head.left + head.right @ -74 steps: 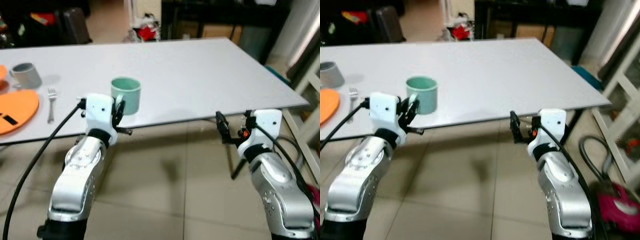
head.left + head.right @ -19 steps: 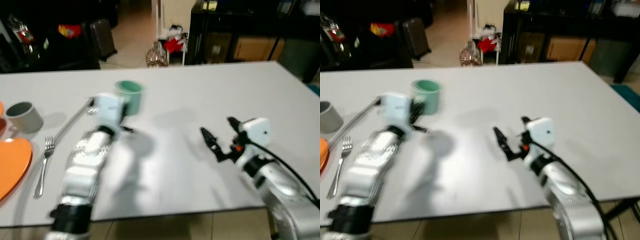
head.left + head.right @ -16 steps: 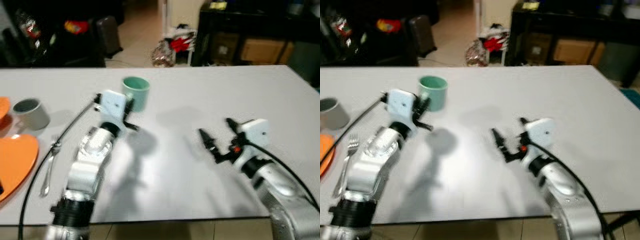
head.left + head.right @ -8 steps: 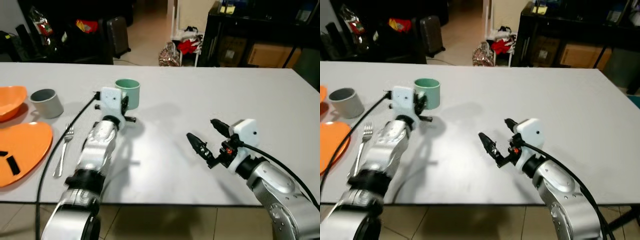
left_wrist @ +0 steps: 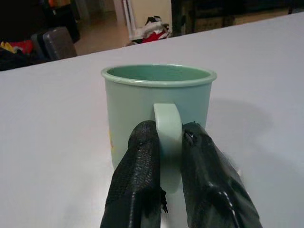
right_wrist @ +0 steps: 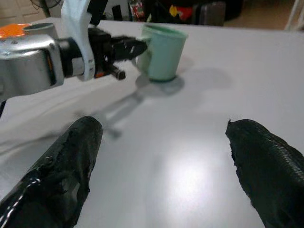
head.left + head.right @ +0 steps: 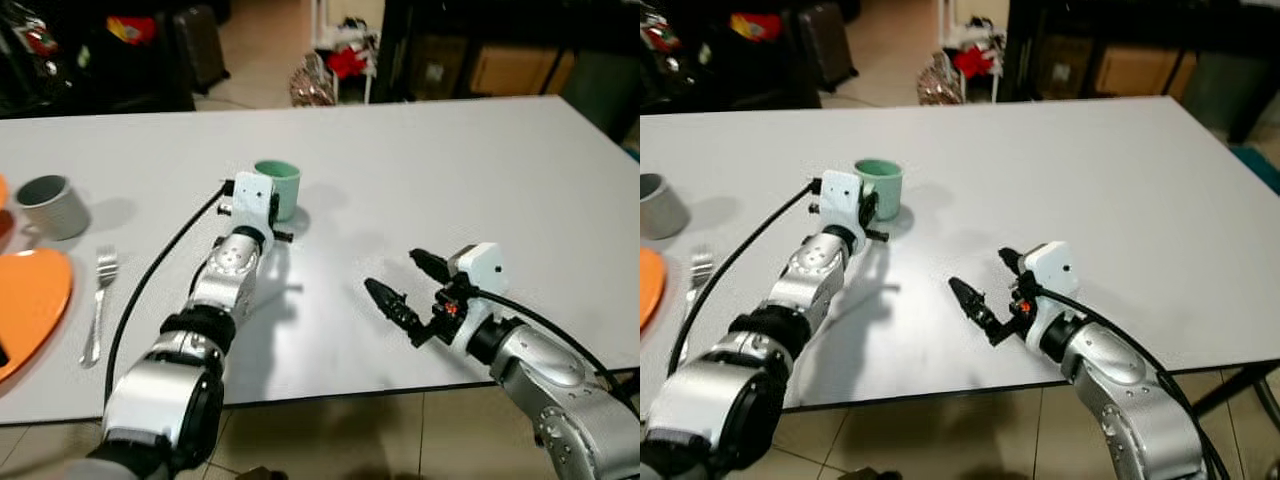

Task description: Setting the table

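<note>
A pale green mug (image 7: 280, 186) stands upright on the white table (image 7: 470, 170), left of its middle. My left gripper (image 5: 168, 130) is shut on the mug's handle (image 5: 167, 118), one black finger on each side. My right gripper (image 7: 406, 281) hovers open just above the tabletop near the front edge, to the right of the mug, with nothing between its fingers (image 6: 71, 166). At the left end lie a fork (image 7: 97, 305), an orange plate (image 7: 25, 310) and a grey cup (image 7: 50, 205).
The table's front edge (image 7: 330, 392) runs just under my right forearm, with tiled floor below. Beyond the far edge stand dark furniture (image 7: 470, 50), a suitcase (image 7: 195, 45) and some clutter on the floor (image 7: 335, 65). Bare tabletop stretches to the right of the mug.
The whole view has shifted as I came up to the table. The mug, still held by my left gripper, now stands further in from the front edge. My right gripper reaches over the tabletop.
</note>
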